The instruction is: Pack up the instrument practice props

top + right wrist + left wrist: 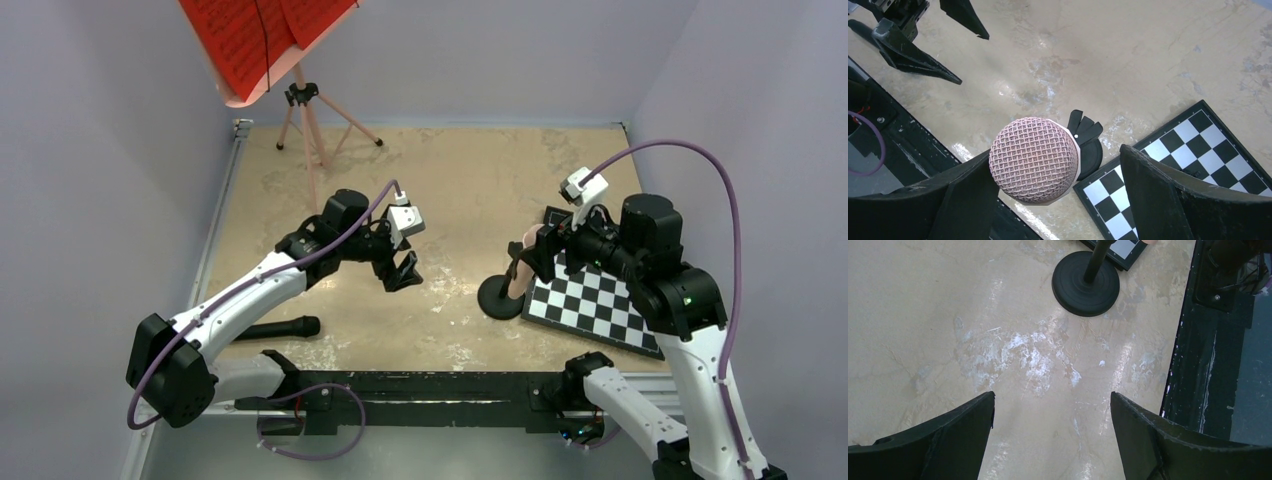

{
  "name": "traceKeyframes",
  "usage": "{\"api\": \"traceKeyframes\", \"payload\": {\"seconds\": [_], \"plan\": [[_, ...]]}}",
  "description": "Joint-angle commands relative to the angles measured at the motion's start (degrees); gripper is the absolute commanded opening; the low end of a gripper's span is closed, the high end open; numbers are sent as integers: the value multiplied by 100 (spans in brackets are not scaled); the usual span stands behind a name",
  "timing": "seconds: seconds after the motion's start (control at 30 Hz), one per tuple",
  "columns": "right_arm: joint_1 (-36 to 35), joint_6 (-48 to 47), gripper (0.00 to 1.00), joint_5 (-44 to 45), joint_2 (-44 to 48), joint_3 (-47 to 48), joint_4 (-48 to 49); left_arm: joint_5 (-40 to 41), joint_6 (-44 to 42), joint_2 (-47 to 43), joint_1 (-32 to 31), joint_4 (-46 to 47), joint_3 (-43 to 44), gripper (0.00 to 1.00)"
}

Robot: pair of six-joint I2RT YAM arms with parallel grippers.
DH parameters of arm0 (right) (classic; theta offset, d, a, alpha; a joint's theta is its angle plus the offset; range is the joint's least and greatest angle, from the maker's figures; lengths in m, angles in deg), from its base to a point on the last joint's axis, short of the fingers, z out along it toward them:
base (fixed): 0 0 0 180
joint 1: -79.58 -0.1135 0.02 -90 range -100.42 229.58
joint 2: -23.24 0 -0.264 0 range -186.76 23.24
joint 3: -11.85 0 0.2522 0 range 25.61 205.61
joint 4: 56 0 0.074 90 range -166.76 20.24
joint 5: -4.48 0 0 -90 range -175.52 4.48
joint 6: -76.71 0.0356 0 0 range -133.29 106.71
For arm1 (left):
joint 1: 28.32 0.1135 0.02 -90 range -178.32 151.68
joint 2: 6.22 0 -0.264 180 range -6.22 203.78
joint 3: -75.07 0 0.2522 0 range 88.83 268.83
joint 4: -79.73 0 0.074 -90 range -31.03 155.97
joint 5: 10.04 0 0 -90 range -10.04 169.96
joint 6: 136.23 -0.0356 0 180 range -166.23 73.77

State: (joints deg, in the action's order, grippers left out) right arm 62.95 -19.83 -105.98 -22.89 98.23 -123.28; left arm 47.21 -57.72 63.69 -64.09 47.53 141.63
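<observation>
A pink rod (517, 278) with a pink mesh head (1034, 160) stands upright on its black round base (498, 298). My right gripper (526, 258) is open around the head (1055, 150); the left finger is close against it and the right finger stands apart. My left gripper (402, 270) is open and empty above bare table (1052, 395), and the base (1086, 284) lies ahead of it. The black microphone (280, 328) lies at the near left. The pink music stand (312, 120) with red sheet-music pages (250, 35) stands at the far left.
A black-and-white checkerboard (592, 300) lies flat beside the round base, under my right arm; it also shows in the right wrist view (1193, 150). A black rail (440, 385) runs along the table's near edge. Grey walls enclose the table on three sides.
</observation>
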Motion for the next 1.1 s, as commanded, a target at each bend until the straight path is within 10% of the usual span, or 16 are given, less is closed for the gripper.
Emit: {"api": "traceKeyframes", "payload": {"seconds": [0.0,0.3,0.77,1.07], "plan": [[-104,88,86,-158,-40,22,141,-29,67,-160,-31,180,-88,89],[-188,-127,65,-671,-87,-71,71,-30,63,-175,-27,131,-130,90],[-541,-1081,6,-1253,-418,322,-369,15,-300,-364,-27,5,-257,90],[-817,-2400,0,-2442,-809,805,-884,-201,-641,-477,-28,-416,-362,89]]}}
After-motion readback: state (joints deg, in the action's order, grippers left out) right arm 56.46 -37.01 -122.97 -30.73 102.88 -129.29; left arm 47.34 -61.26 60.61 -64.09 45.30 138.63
